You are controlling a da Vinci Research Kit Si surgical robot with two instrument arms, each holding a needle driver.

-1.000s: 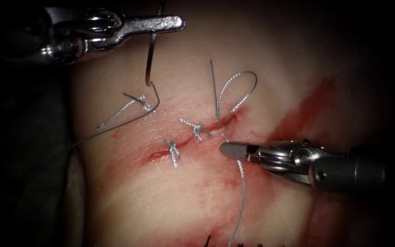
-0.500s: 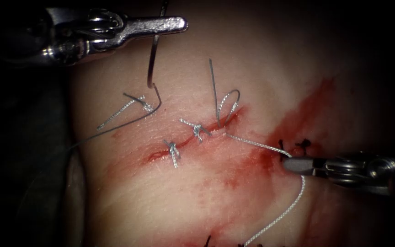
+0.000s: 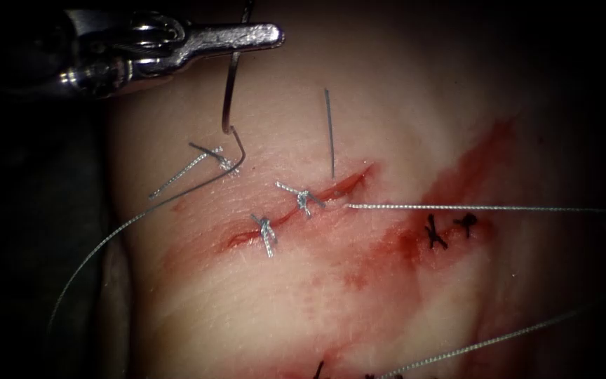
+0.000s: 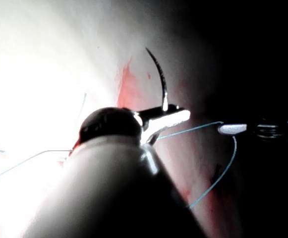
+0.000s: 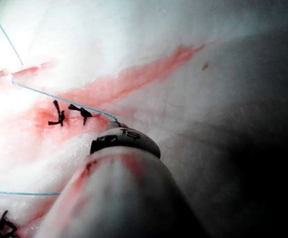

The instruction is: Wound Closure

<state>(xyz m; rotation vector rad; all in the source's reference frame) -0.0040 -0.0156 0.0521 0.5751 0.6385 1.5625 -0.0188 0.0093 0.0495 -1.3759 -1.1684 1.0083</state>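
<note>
Pale pork-belly tissue [image 3: 261,309] carries a slanting red cut [image 3: 296,207], already crossed by two knotted stitches of silvery braided thread [image 3: 266,233], with a third stitch lying just to their upper left. The left arm's bright steel needle driver [image 3: 247,35] hangs above the tissue on the left of the cut, its jaws clamped on the thin curved steel needle [image 3: 229,91] near its middle. The needle hangs free of the tissue; the left wrist view shows its dark curve [image 4: 159,79] rising clear of the jaws. From the needle's lower end the thread sweeps off to the left.

Compared with a second ago, the loop that stood above the right end of the cut is gone. The thread [image 3: 471,208] now runs taut and straight from the cut to the right, so the right arm has been pulling it through. The right arm's tool [image 5: 119,130] is closed on that thread, as the right wrist view shows.

To do this pull well, I judge the tension should stay level with the tissue surface and gentle. A short free tail [image 3: 330,133] still stands above the cut, and too hard a draw could drag it through. Two dark old stitches [image 3: 449,229] lie near the line.
</note>
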